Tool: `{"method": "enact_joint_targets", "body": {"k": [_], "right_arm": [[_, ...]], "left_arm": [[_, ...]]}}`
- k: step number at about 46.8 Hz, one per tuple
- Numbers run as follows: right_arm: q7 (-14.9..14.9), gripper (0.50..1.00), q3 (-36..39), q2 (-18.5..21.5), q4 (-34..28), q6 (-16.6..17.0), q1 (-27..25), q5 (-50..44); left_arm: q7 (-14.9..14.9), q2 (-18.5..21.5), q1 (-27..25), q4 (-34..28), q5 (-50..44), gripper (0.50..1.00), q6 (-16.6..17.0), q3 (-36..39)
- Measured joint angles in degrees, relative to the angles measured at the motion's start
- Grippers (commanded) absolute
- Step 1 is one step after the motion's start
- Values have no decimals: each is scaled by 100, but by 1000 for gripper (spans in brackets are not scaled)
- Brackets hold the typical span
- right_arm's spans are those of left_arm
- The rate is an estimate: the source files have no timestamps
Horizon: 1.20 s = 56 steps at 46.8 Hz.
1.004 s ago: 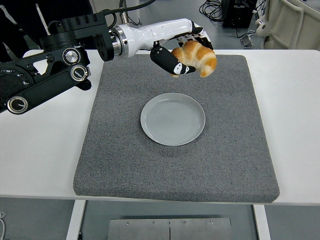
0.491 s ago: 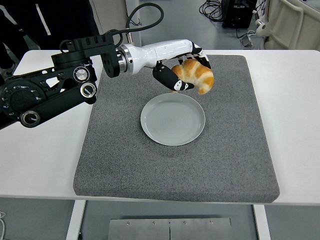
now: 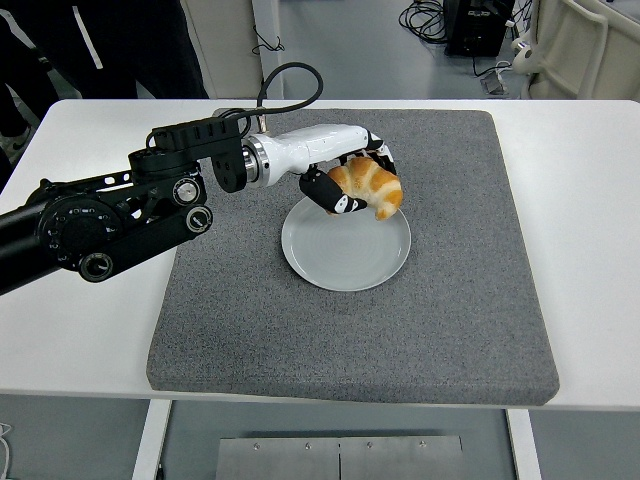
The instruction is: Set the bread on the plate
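Our left hand (image 3: 352,185) grips the bread (image 3: 368,186) over the plate (image 3: 345,255), whose far rim lies just beneath; lowering and releasing remain.

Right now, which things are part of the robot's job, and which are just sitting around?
Part of the job:
croissant
left hand, holding it
grey plate

Just around:
grey mat
white table
cables on the floor

White table (image 3: 590,200), grey mat (image 3: 450,300) lying flat on it, covering its middle
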Motion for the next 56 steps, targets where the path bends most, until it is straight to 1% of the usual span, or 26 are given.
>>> {"method": "enact_joint_targets", "body": {"k": [9,21,38,51,53,56], "right_arm": [[0,1000,0,0,0,0,0,0],[0,1000,0,0,0,0,0,0],[0,1000,0,0,0,0,0,0],[0,1000,0,0,0,0,0,0],[0,1000,0,0,0,0,0,0],[0,1000,0,0,0,0,0,0]], "left_arm": [[-8,-26,58,52,7,536,196,254],[-16,-200,157,319,9,536,646,697],[-16,-333,227,553,35,545,1005,1105],[-16,-354,253,648,39,555,1051,1259],[-16,-364,253,659,39,567,1051,1263],[-16,-370,260,673,44,572,1051,1270]]}}
